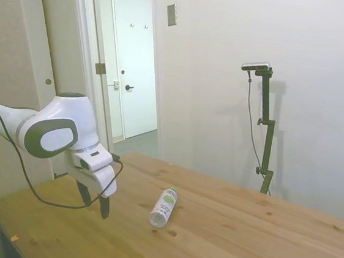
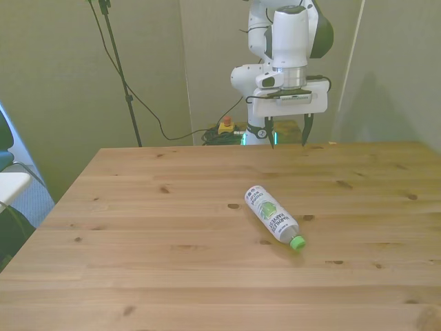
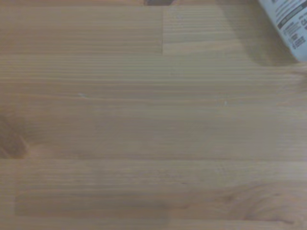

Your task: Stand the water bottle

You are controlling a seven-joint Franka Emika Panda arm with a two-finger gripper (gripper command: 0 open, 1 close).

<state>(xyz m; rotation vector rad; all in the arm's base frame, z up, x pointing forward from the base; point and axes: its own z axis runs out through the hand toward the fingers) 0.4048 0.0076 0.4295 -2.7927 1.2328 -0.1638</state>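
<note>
Currently the water bottle (image 2: 273, 216) lies on its side on the wooden table (image 2: 138, 227), a little right of the centre of the front view. Its green cap (image 2: 297, 242) points toward the lower right of that frame and its base toward the upper left. The white label with the green round mark faces upward. In the side view the same bottle (image 1: 164, 207) is in the lower middle of the frame and lies flat on the boards.

The gripper (image 2: 289, 135) hangs in the upper middle of the front view, above the far edge of the table. Its two dark fingers (image 2: 306, 131) point down and are spread apart, with nothing between them. In the side view the gripper (image 1: 94, 202) is at the lower left of the frame, just above the table surface, and it stands clearly apart from the bottle. A black cable (image 1: 25, 175) runs in a loop under the white arm.

The wrist view is mostly bare wood grain; only a corner of the bottle label (image 3: 288, 24) enters at the upper right of the frame.
</note>
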